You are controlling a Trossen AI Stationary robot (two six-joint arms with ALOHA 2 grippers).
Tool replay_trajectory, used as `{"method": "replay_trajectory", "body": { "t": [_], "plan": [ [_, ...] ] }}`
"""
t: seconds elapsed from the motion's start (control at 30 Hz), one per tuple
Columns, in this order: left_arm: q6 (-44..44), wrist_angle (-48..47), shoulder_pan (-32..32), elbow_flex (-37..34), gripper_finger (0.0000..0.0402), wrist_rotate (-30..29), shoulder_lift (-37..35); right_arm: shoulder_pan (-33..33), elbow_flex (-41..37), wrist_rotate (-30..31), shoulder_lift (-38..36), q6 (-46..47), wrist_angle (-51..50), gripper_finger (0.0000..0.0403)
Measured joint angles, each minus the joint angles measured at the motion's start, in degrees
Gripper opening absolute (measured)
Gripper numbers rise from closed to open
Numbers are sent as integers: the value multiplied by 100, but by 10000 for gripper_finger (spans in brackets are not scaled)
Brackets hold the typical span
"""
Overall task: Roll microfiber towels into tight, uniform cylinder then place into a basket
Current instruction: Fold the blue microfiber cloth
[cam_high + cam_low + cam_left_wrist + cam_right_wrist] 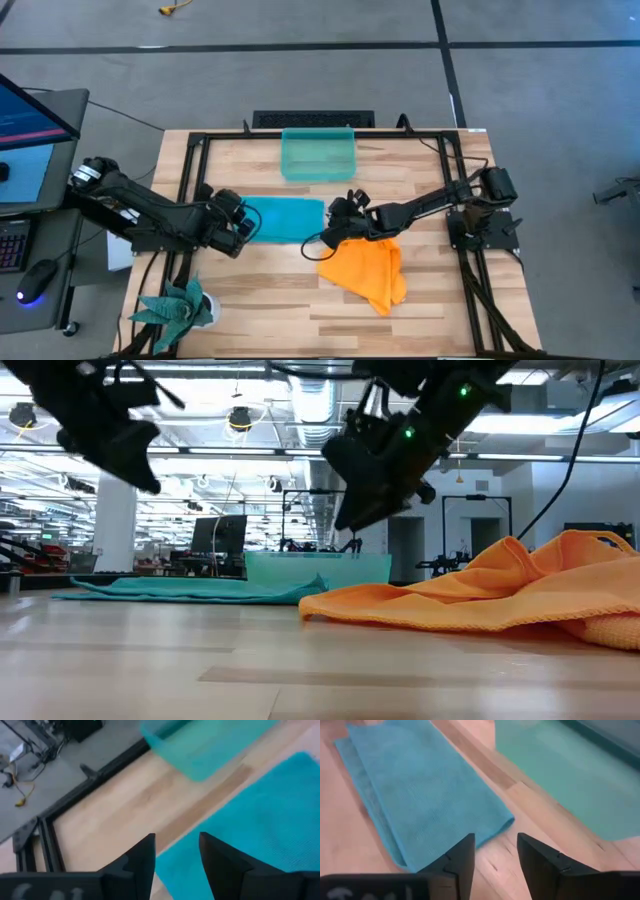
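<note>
**Both end effectors hover at the ends of the flat teal towel**

At the far left, off the surface, a monitor and a mouse sit on a side desk. A green spiky plant in a white pot stands at the near-left corner of the wooden surface.

The left end effector hangs at the left end of the teal towel. In its wrist view the two dark fingers stand a small gap apart with nothing between them, above the towel's edge. The low view shows it raised clear of the surface.

The teal towel lies flat in the middle of the surface, folded into a long strip. Behind it, near the far edge, sits the basket, translucent teal-green and holding no towel.

The right end effector hangs at the towel's right end, fingers likewise slightly parted and holding nothing, above the bare wood just past the towel's corner.

The orange towel lies crumpled on the surface, right of centre and nearer the front, just beside the right arm.
</note>
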Motion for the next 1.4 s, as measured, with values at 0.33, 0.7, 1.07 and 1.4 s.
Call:
{"method": "replay_trajectory", "body": {
  "t": [0.33, 0.7, 1.07, 1.4],
  "plan": [
    [1192, 2719, 14, -579, 144, -63, 233, 442, -7, 134, -1096, -120, -1377, 156],
    [3258, 6218, 1015, -723, 143, 912, 1101, 1232, 1, 582, -1795, 182, -2738, 144],
    [4071, 7773, 1743, -454, 143, 2074, 2559, 1389, 21, 1069, -1814, -306, -3016, 137],
    [4391, 7150, 1744, 359, 143, 3009, 3621, 939, 22, 1051, -2077, 241, -3463, 133]
  ]
}}
